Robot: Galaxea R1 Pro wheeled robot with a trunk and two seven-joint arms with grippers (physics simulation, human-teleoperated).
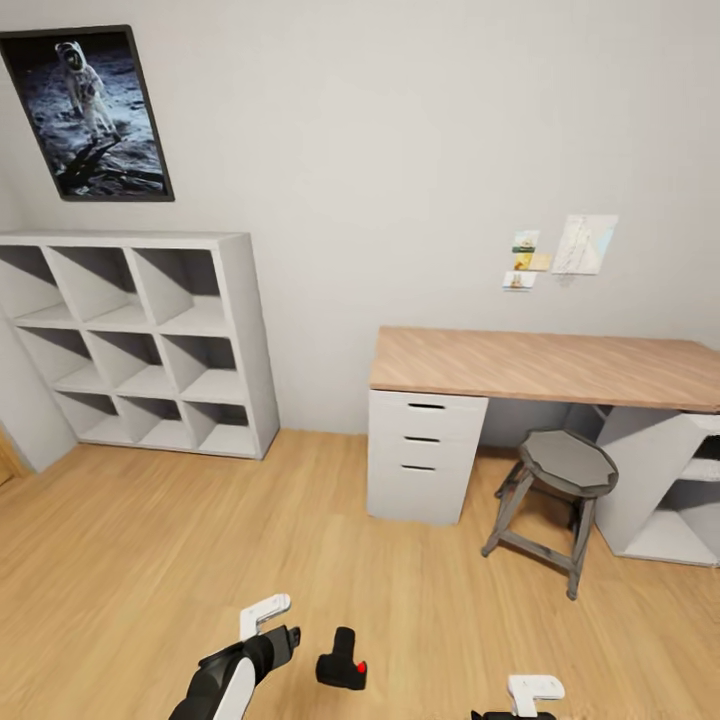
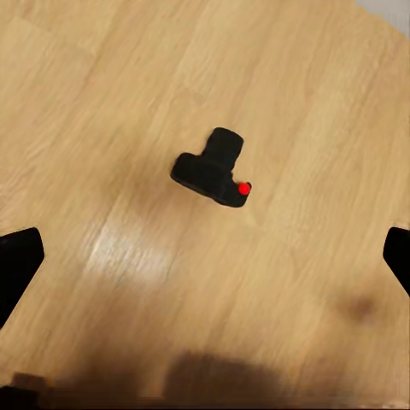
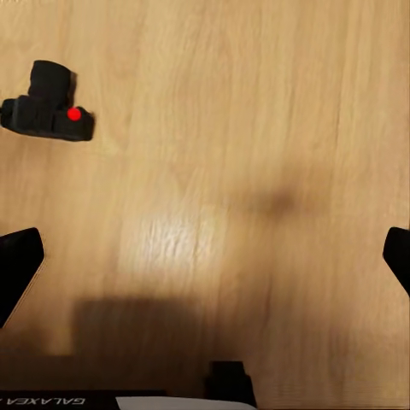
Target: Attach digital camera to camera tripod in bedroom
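The digital camera [image 1: 342,662] lies on the light wood floor, a small black box with a lens bump and a red button. It shows in the left wrist view [image 2: 212,169] and the right wrist view [image 3: 47,107] too. My left gripper [image 1: 266,612] hangs above the floor just left of the camera, open [image 2: 205,256], nothing between its fingers. My right gripper [image 1: 535,689] is low at the right, well apart from the camera, also open [image 3: 205,256] and empty. The camera tripod is out of view.
A white cube shelf [image 1: 140,340] stands against the grey wall at left, under an astronaut poster [image 1: 90,112]. A wood-topped desk [image 1: 545,365] with white drawers [image 1: 423,455] stands at right, a small grey stool [image 1: 560,490] in front of it.
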